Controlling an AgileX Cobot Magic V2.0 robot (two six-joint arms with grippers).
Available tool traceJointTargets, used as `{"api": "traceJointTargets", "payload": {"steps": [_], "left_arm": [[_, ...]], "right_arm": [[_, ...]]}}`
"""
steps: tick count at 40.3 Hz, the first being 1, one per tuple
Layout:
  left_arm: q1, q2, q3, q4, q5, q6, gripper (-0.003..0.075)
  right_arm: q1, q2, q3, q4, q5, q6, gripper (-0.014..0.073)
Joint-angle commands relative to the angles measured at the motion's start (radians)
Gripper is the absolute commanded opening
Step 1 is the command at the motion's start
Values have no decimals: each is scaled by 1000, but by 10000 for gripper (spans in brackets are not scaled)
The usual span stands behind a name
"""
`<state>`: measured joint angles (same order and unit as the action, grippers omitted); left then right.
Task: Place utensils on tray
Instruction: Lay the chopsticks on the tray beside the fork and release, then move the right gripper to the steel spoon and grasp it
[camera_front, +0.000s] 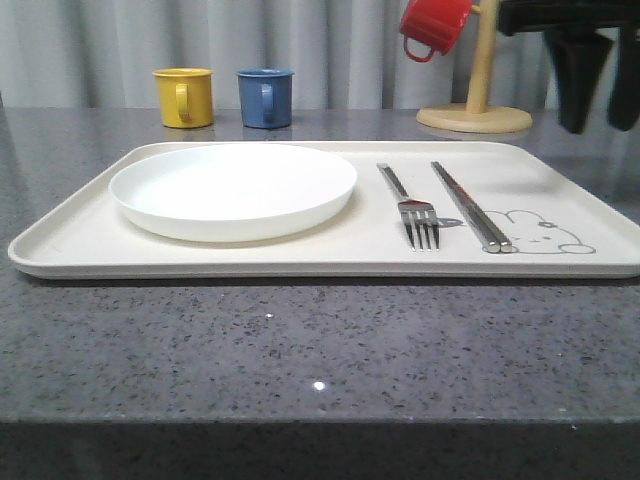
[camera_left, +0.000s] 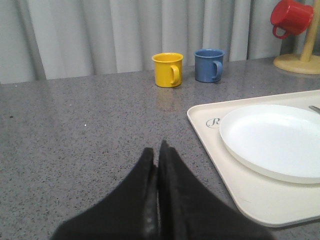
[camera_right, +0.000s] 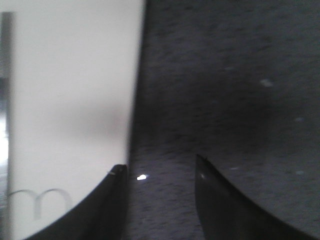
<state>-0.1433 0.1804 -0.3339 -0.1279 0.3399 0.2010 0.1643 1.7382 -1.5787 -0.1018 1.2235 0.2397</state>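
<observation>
Tray (camera_front: 300, 255) flat on grey speckled table (camera_front: 300, 340), front view. White plate (camera_front: 232, 188) on tray's left half. Fork (camera_front: 412, 208) to the plate's right, tines toward camera; chopsticks (camera_front: 470, 205) just beside fork, further right, lying parallel and touching each other, tips near rabbit drawing (camera_front: 545, 232). Yellow mug (camera_front: 184, 97) and blue mug (camera_front: 265, 97) behind tray; red mug (camera_front: 432, 27) hung on wooden stand (camera_front: 478, 100). Right gripper (camera_front: 598, 100) raised above tray's far right corner, jaws spread, holding nothing.

Left wrist view: left gripper (camera_left: 159, 155) raised over bare table beside tray's left edge, jaws pressed together, nothing between. Plate and mugs ahead.

Right wrist view, blurred: right gripper's fingers (camera_right: 112, 200) parted, straddling tray edge (camera_right: 134, 100) and table.
</observation>
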Motion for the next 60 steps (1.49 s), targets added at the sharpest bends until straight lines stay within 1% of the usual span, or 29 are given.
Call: {"api": "traceJointTargets", "payload": {"steps": [1, 8, 17, 22, 31, 37, 46, 50, 56, 58, 60], "left_arm": [[-5, 10, -25, -13, -88, -6, -18], [-5, 10, -25, -13, -88, -6, -18], [-5, 10, -25, -13, -88, -6, -18], [-5, 10, -25, -13, -88, -6, -18], [-5, 10, -25, -13, -88, -6, -18], [-5, 10, -25, -13, -88, -6, -18], [-5, 10, -25, -13, -88, -6, -18], [-5, 10, -25, -13, -88, -6, -18], [-5, 10, -25, -13, -88, -6, -18], [-5, 10, -25, -13, -88, -6, -18], [-5, 10, -25, -13, -88, -6, -18]], "right_arm": [[-101, -54, -29, -61, 112, -95, 352], [-225, -54, -29, -60, 90, -133, 352], [-337, -19, -29, -59, 66, -219, 352], [-386, 8, -29, -48, 54, -229, 350], [-402, 50, -29, -27, 0, -260, 350], [-402, 87, -29, 5, -2, -261, 350], [-402, 121, -29, 7, -6, -261, 346], [-402, 126, -29, 12, -3, -261, 286], [-402, 126, -29, 13, 7, -261, 76], [-402, 126, -29, 13, 9, -261, 22], [-402, 124, -29, 13, 10, -261, -12]]}}
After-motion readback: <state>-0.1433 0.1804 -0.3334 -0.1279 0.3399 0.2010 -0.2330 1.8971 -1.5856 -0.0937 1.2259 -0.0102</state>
